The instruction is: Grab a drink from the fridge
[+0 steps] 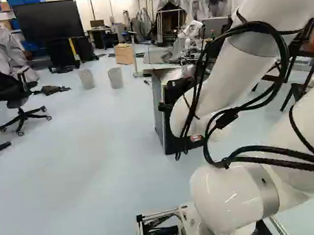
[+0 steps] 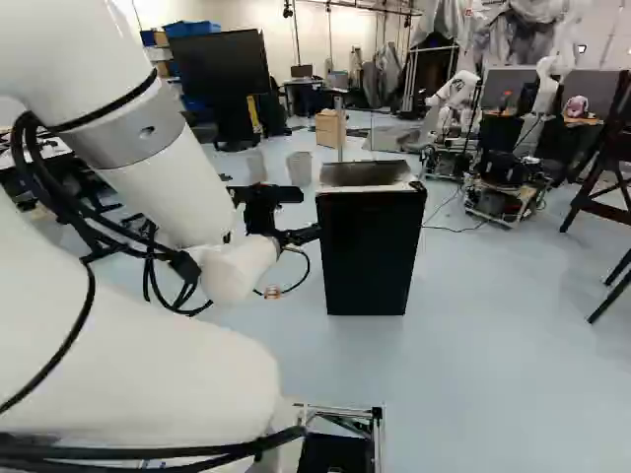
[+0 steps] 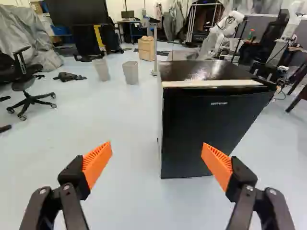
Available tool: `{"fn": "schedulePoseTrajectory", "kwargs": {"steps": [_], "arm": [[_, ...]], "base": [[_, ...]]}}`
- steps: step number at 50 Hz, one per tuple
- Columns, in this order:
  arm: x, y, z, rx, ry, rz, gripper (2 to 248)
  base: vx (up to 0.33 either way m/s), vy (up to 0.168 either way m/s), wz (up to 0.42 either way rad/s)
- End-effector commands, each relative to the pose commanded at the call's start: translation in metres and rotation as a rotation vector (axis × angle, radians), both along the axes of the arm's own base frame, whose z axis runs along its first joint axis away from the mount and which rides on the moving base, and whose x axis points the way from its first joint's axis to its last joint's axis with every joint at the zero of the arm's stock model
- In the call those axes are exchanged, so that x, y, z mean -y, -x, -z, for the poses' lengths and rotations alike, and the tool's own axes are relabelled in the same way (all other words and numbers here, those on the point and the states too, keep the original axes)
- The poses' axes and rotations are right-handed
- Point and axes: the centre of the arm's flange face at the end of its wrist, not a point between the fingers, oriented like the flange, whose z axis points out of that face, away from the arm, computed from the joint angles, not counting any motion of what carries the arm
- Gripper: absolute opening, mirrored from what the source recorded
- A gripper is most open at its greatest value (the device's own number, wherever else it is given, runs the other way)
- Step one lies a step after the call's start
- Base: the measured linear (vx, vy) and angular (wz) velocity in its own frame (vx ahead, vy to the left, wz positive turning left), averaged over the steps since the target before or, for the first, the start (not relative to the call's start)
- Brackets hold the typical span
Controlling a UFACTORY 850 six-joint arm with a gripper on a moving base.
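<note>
Ahead of the gripper (image 3: 157,146), a fridge (image 3: 206,69) apparently shut

Two fingers (image 3: 97,163) stand wide apart, nothing between them. Beyond, the fridge lies ahead and to the gripper's right, its dark door (image 3: 206,129) facing back toward the arm (image 2: 163,168). Opening it likely calls for a swing right first. The drink is out of sight, presumably inside.

Pale lettering (image 3: 219,103) stands on the fridge (image 3: 206,134) (its black front); it forms one short line.
</note>
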Motion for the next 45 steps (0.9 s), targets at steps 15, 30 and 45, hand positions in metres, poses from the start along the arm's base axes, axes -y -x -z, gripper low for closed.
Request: {"fn": "schedulePoseTrajectory", "kwargs": {"steps": [15,30,45], "arm": [[0.0000,0.0000,0.0000,0.000,0.000,0.000,247],[0.0000,0.0000,0.0000,0.000,0.000,0.000,247],[0.0000,0.0000,0.0000,0.000,0.000,0.000,247]], "base": [[0.000,0.000,0.000],[0.000,0.000,0.000],[0.040,0.001,-0.005]]}}
